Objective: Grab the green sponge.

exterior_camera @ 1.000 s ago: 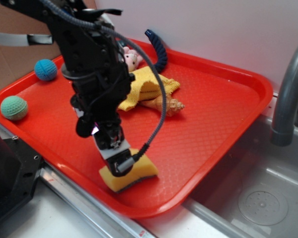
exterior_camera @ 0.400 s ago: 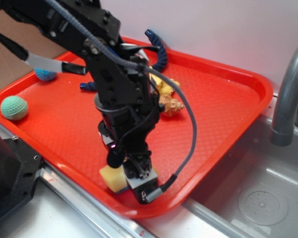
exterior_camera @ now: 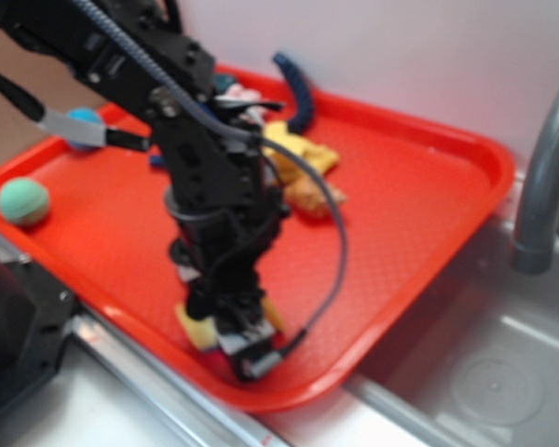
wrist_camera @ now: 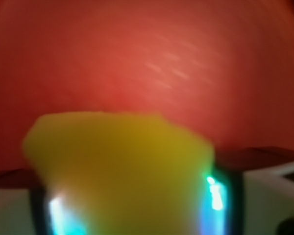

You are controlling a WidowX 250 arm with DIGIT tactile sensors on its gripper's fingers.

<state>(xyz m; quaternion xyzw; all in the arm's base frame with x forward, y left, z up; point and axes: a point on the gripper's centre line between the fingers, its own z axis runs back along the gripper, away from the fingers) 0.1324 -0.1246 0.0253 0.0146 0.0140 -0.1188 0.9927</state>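
The green sponge (exterior_camera: 197,328) shows as yellow foam at the near edge of the red tray (exterior_camera: 401,214), mostly hidden behind my gripper (exterior_camera: 238,331), and I cannot make out its green face. The wrist view is blurred. There the yellow sponge (wrist_camera: 122,161) fills the gap between my two fingers (wrist_camera: 218,196) and narrows toward the gripper (wrist_camera: 132,205), as if squeezed. The gripper points down and is starting to close on the sponge, just above the tray floor.
A mint-green ball (exterior_camera: 23,201) and a blue ball (exterior_camera: 82,119) lie at the tray's left. A yellow cloth (exterior_camera: 293,154), a shell (exterior_camera: 312,197) and a dark blue curved thing (exterior_camera: 293,88) lie at the back. A grey faucet (exterior_camera: 545,186) and sink (exterior_camera: 466,372) are right.
The gripper came down onto the sponge and is starting to close on it. The sponge, partly covered a second ago, is now mostly covered. The arm shifted slightly left.
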